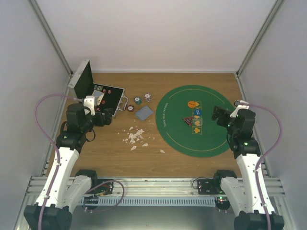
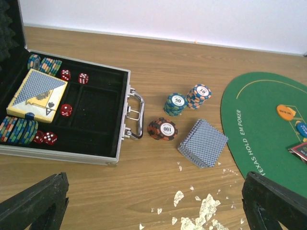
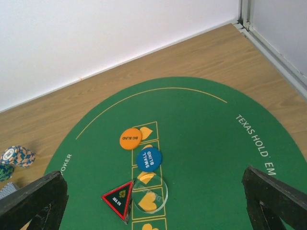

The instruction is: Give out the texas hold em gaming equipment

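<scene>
Three chip stacks stand on the wood: red-black, teal and orange-blue. A blue-backed card deck lies beside them, also in the top view. The green poker mat carries an orange button, a blue button, a clear disc and a red-black triangular token. My left gripper is open and empty above the wood near the white scraps. My right gripper is open and empty above the mat.
An open aluminium case at the left holds more chips, a boxed card pack and red dice. White crumbled scraps litter the wood in front of the deck. White walls enclose the table.
</scene>
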Action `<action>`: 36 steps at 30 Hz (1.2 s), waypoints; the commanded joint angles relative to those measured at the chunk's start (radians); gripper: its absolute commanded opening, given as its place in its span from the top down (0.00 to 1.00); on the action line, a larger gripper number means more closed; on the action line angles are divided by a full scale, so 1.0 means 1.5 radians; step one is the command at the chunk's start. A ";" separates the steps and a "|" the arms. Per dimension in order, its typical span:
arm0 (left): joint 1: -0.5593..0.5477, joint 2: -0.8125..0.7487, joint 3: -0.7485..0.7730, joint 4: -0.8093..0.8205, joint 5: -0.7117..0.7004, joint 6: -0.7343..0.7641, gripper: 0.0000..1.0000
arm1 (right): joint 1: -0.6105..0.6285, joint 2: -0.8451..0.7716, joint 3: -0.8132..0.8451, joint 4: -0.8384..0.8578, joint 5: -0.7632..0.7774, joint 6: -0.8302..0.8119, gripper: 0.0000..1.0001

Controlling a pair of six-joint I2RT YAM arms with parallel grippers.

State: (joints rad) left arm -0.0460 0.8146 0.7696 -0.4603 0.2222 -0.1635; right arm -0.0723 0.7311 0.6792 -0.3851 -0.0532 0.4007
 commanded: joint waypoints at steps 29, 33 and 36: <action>-0.002 -0.027 -0.014 0.035 0.027 0.017 0.01 | 0.048 0.381 0.038 0.015 -0.093 -0.044 0.11; -0.002 -0.026 -0.014 0.035 0.032 0.017 0.01 | 0.102 0.443 0.061 0.019 -0.036 -0.037 0.12; -0.002 -0.026 -0.014 0.035 0.031 0.016 0.01 | 0.116 0.481 0.068 0.019 0.000 -0.037 0.14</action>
State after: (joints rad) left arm -0.0460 0.7765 0.7589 -0.4583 0.2516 -0.1459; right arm 0.0731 1.3994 0.7506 -0.3508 -0.1577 0.3378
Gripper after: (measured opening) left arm 0.990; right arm 0.873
